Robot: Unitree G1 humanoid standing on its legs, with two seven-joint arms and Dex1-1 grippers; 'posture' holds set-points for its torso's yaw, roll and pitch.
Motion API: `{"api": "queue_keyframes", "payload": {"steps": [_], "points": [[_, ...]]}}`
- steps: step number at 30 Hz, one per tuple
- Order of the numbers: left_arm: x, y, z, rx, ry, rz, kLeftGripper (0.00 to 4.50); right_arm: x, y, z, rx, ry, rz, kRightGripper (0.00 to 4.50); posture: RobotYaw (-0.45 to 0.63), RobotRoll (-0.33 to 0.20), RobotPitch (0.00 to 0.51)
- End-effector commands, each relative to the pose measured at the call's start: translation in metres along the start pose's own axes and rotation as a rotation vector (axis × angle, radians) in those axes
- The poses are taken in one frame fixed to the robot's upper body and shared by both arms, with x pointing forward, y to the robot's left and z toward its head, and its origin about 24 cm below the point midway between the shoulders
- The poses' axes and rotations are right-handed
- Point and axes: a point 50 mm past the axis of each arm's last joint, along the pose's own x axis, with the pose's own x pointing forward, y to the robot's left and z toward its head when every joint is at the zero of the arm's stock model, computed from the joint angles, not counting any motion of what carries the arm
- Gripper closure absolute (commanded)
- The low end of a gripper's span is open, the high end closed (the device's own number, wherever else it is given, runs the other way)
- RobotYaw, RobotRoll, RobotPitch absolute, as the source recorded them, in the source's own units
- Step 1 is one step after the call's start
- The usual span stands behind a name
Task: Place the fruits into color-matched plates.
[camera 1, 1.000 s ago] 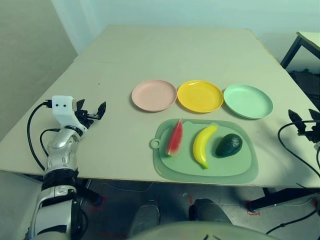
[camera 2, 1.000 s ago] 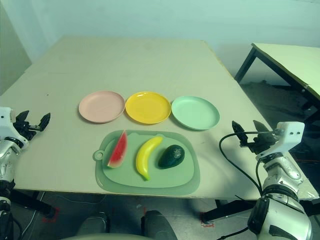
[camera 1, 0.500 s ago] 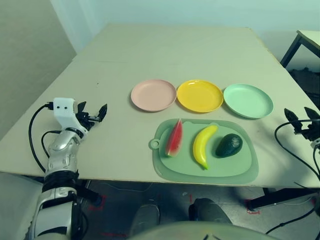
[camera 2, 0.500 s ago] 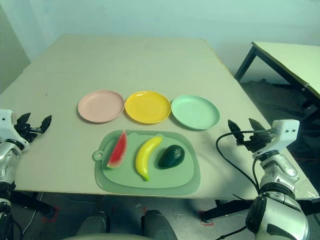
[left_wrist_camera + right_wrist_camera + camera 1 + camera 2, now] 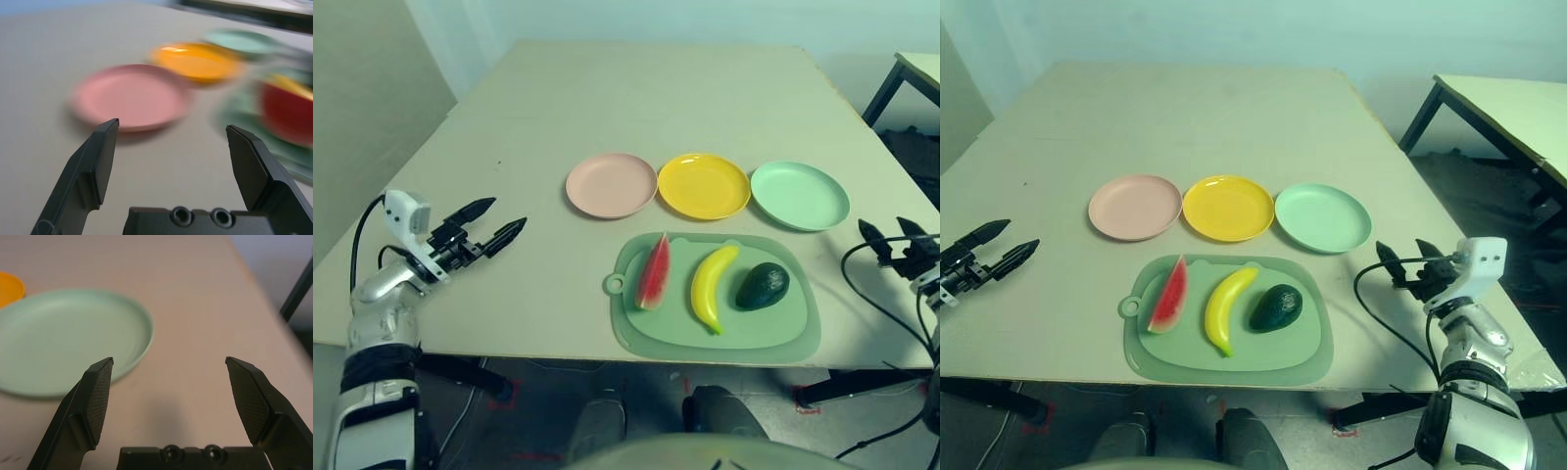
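Beige table (image 5: 636, 98), green mat (image 5: 783, 338) holding watermelon wedge (image 5: 654, 272), banana (image 5: 710, 284), avocado (image 5: 762, 285) below empty pink (image 5: 611, 185), yellow (image 5: 704, 186), mint plates (image 5: 800, 196); my left gripper (image 5: 494, 224) and right gripper (image 5: 1406, 267) both spread empty; fruits look light, rigid, slick, so I'd pinch across each one's narrow middle.

Watermelon (image 5: 654, 271), banana (image 5: 710, 285), avocado (image 5: 762, 285) below empty pink (image 5: 611, 184), yellow (image 5: 704, 185), mint (image 5: 799, 195) plates.

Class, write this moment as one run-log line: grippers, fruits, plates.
left gripper: open, empty | right gripper: open, empty | watermelon, banana, avocado: on green mat | plates: empty
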Motion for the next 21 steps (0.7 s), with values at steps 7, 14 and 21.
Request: {"api": "queue_keyframes", "payload": {"steps": [7,14,21], "points": [[0.031,-0.026,0.001,0.040,0.096,-0.369,0.07,0.036,0.043,0.140,-0.756,0.143,0.797,0.00,-0.20,0.000,0.038],[0.037,-0.033,-0.014,0.055,0.115,-0.382,0.07,0.054,0.126,0.165,-1.126,0.274,1.267,0.00,-0.17,0.000,0.030],[0.030,-0.041,-0.022,0.062,0.134,-0.338,0.07,0.057,0.192,0.153,-1.262,0.321,1.494,0.00,-0.12,0.000,0.042]]}}
